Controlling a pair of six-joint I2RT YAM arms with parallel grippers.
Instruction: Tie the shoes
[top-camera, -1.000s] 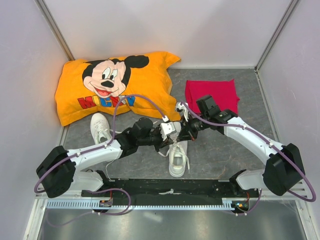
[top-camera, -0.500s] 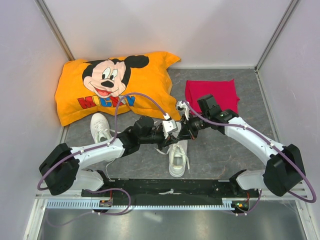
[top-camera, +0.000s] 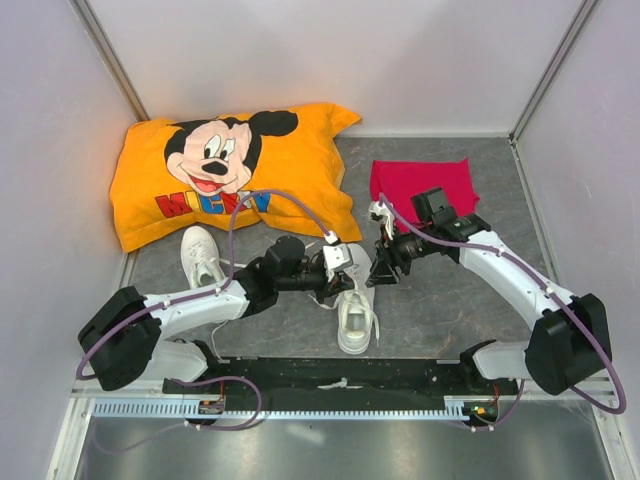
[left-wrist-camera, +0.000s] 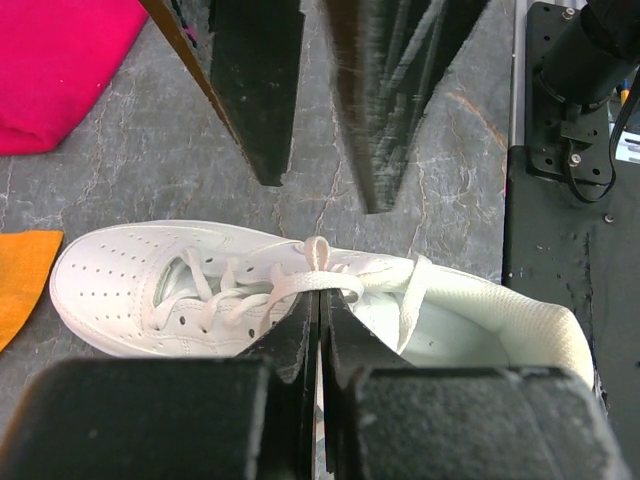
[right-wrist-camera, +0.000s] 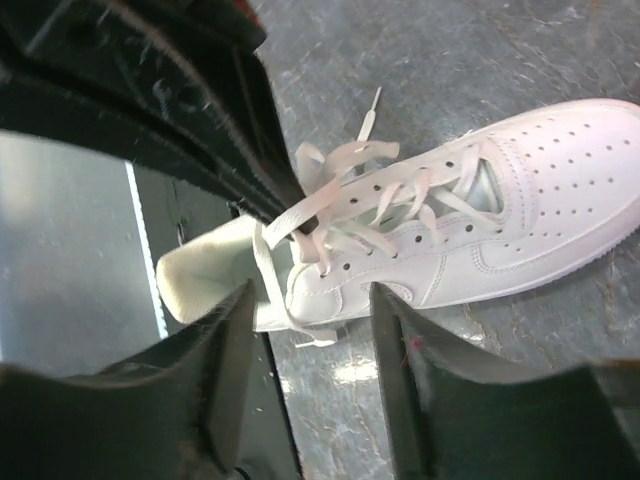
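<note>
Seen from above, two robot arms meet over a white sneaker, the near shoe (top-camera: 356, 318), which lies on the grey table (top-camera: 440, 310) just in front of the arm bases with its toe pointing away from them. The second shoe (top-camera: 200, 255) sits well apart to the left, just below an orange cartoon pillow (top-camera: 230, 165). A red cloth (top-camera: 425, 188) lies at the back right. The left gripper (left-wrist-camera: 318, 297) has its fingers pressed together on a strand of white lace (left-wrist-camera: 345, 283), lifting it just above the shoe's tongue. The right gripper (right-wrist-camera: 312, 300), which a second ago was shut and nose to nose with the left one, has now spread its fingers apart and drawn back to the right, toward the red cloth. Nothing is between its fingers. It seems to have let go of its share of the lace, leaving the left arm alone to hold the strand. The laces on this shoe look loose, with one end trailing onto the table and no bow visible, so the tying appears unfinished, and the other shoe is untouched.
</note>
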